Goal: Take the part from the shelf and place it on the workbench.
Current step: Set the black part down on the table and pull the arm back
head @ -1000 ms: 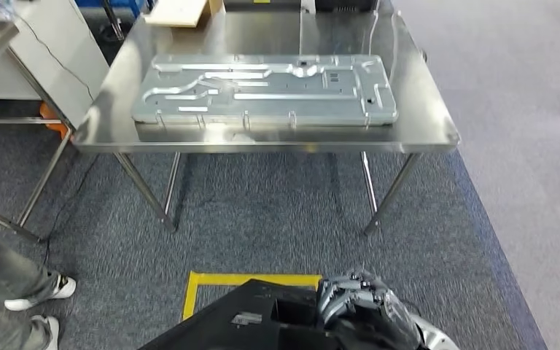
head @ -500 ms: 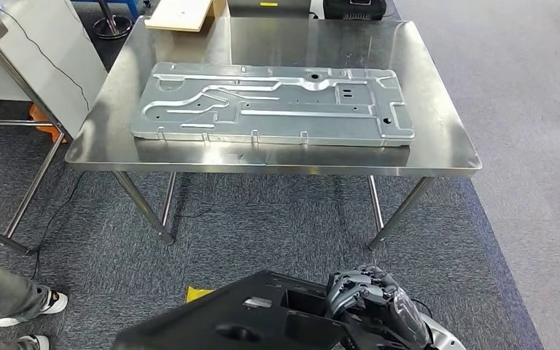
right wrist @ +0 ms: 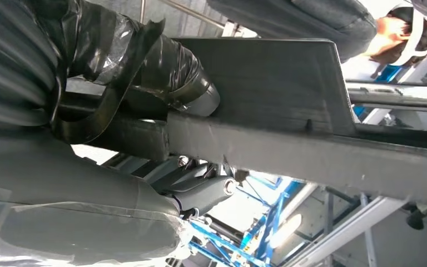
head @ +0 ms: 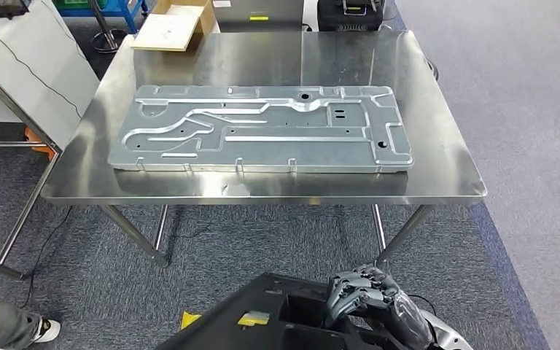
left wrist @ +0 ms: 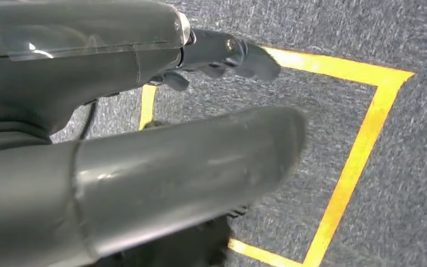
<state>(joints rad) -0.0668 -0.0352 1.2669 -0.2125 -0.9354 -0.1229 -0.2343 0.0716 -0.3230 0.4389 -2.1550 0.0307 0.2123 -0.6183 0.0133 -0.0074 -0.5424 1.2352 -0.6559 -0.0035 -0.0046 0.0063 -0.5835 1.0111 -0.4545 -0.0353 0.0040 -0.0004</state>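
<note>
The part is a black moulded piece (head: 262,321) at the bottom of the head view, and my right hand (head: 364,295) grips its right end, fingers curled over the edge. In the right wrist view the fingers (right wrist: 172,72) wrap the same dark part (right wrist: 278,83) from below. The steel workbench (head: 445,186) stands ahead of me, some way beyond the part. My left hand (left wrist: 117,111) hangs above the carpet with its thumb and fingers (left wrist: 239,53) apart and nothing between them.
A large grey stamped metal panel (head: 262,135) lies on the workbench top. A cardboard box (head: 171,25) and a black case (head: 350,11) sit at its far edge. Yellow floor tape (left wrist: 361,161) marks the carpet. A person's shoe (head: 44,329) is at lower left.
The whole view has shifted: the workbench now lies nearer and lower in the picture as I move toward it. The black part stays in my right hand.
</note>
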